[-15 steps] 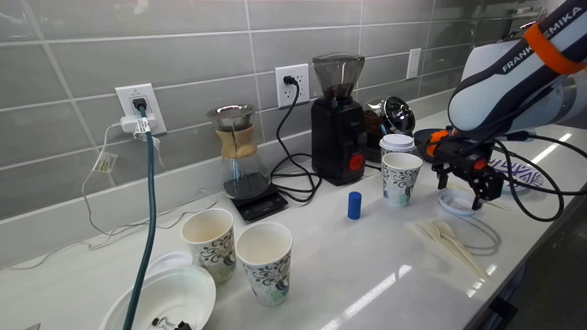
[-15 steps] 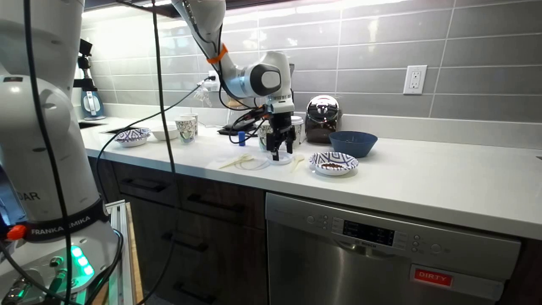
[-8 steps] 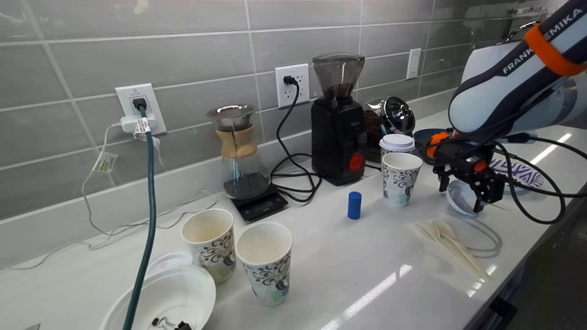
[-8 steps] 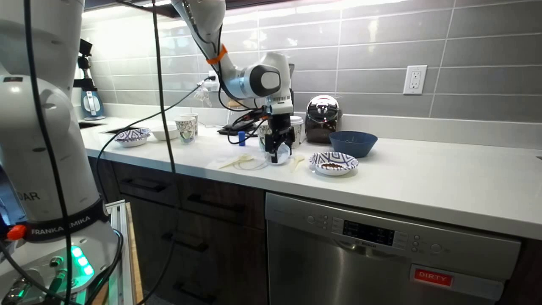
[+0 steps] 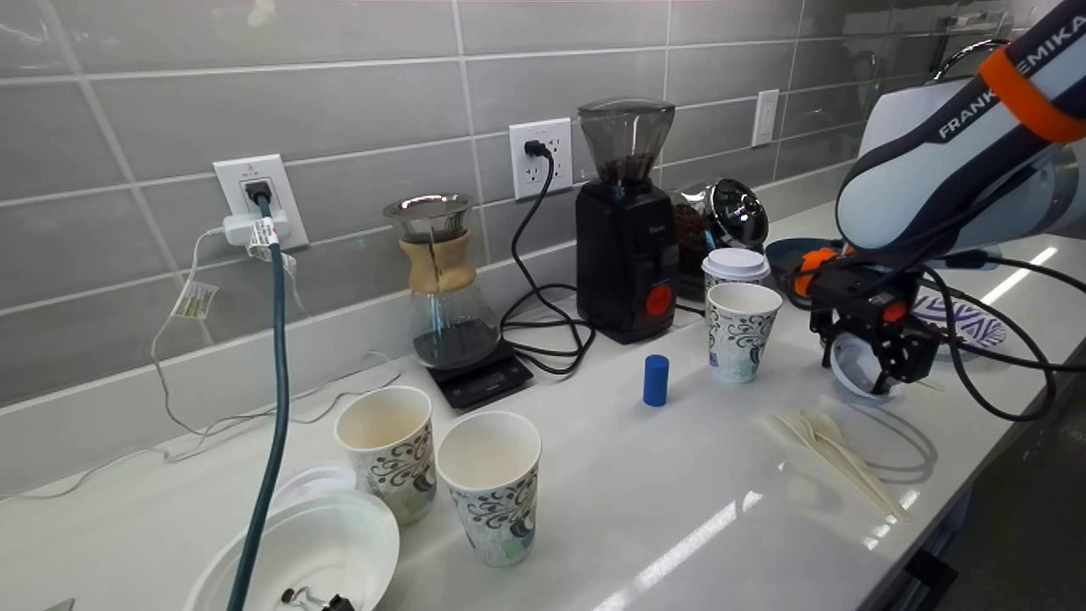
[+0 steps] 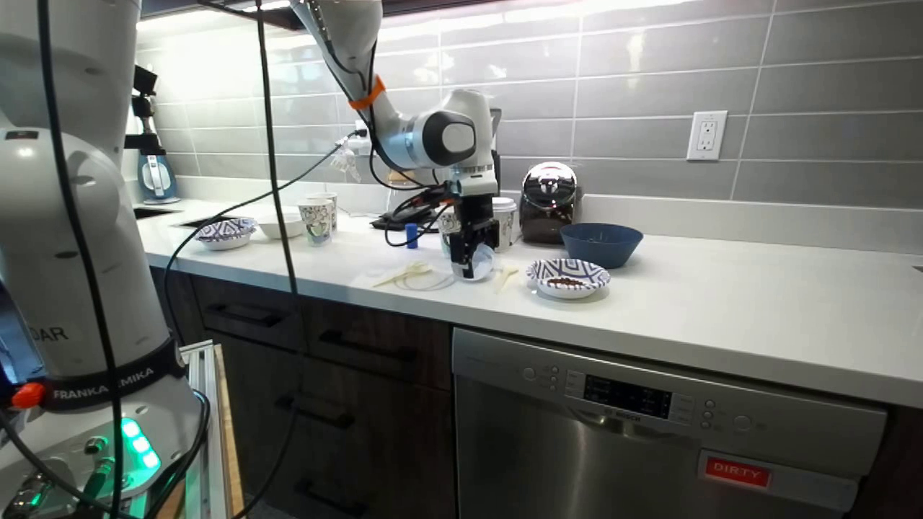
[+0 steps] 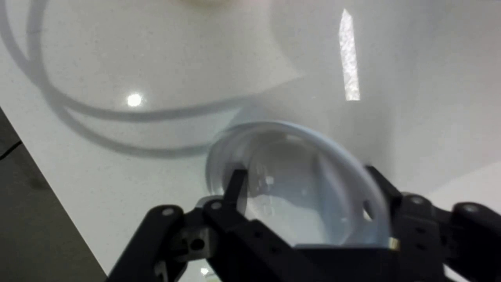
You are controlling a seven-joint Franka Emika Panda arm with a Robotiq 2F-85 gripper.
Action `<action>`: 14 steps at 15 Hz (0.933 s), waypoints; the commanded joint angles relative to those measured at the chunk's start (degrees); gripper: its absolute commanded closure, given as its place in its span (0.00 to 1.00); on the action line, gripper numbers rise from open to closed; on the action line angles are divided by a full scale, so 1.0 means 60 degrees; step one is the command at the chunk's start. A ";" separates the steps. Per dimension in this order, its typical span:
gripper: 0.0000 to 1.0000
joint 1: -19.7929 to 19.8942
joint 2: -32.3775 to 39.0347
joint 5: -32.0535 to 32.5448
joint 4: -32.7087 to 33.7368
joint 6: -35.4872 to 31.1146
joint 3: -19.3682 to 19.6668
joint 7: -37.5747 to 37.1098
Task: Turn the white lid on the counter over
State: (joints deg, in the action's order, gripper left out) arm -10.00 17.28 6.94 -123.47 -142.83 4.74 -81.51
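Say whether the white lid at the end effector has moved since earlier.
Yes: in an exterior view, the white lid has tilted up from flat, edging slightly away from the blue cylinder.

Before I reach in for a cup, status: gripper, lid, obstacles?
Gripper at lid, jaws apart, firm hold unclear. Lid tilted, not yet over. Cutlery close by.

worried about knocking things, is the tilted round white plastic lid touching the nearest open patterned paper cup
Apart: in an exterior view, a strip of counter shows between the lid and the open cup.
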 commanded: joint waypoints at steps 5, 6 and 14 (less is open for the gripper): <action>0.82 0.0109 -0.0939 0.0052 -0.0906 -0.0557 -0.0130 -0.0099; 0.91 0.0141 -0.1043 -0.0021 -0.1028 -0.0733 -0.0175 -0.0031; 0.99 0.0603 -0.1501 -0.1537 -0.2418 -0.4170 -0.0790 0.1718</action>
State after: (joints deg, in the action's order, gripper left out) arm -8.50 10.56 3.54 -133.26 -160.03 2.59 -76.89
